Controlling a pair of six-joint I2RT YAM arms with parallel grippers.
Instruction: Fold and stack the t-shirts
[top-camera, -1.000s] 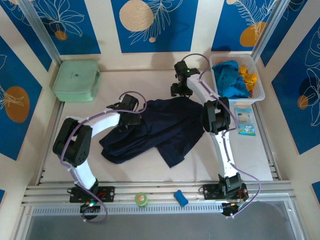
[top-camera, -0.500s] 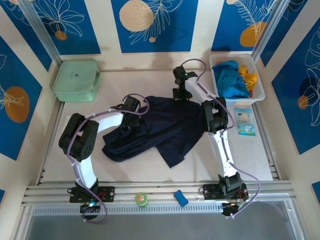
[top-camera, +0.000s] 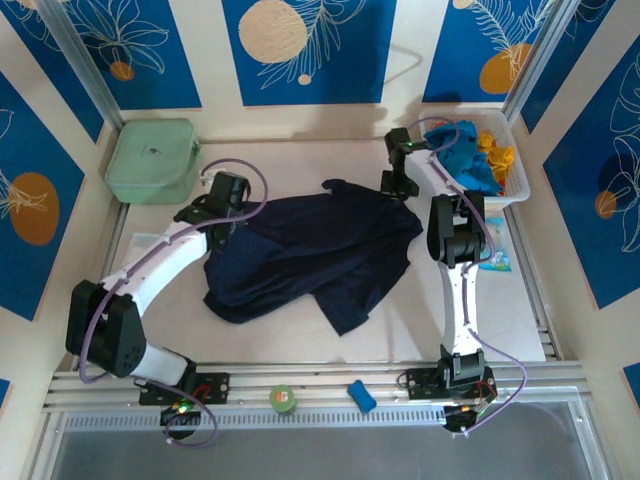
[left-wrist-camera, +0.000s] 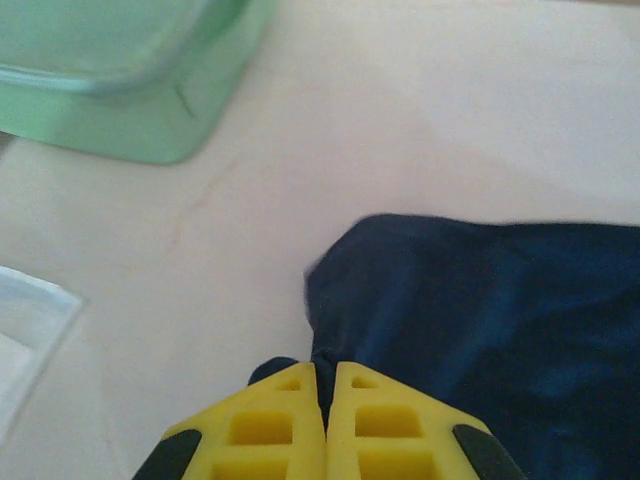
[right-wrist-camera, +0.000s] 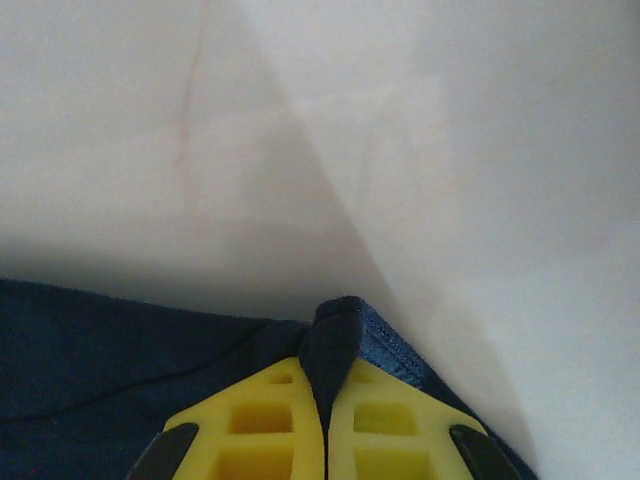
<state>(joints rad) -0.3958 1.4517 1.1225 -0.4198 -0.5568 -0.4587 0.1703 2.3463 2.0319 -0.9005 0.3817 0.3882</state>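
Navy t-shirt (top-camera: 320, 250): mid-table, its far edge drawn wider than a second ago.
Left gripper (left-wrist-camera: 326, 372): clamped on its far-left corner.
Right gripper (right-wrist-camera: 325, 372): clamped on its far-right corner.
Meaning: we judge it is being spread flat; folding unstarted.

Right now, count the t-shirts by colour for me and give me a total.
Navy t-shirt, lying on the table: 1
Turquoise t-shirt, bundled in the white basket: 1
Orange-yellow t-shirt, in the same basket: 1
Total: 3
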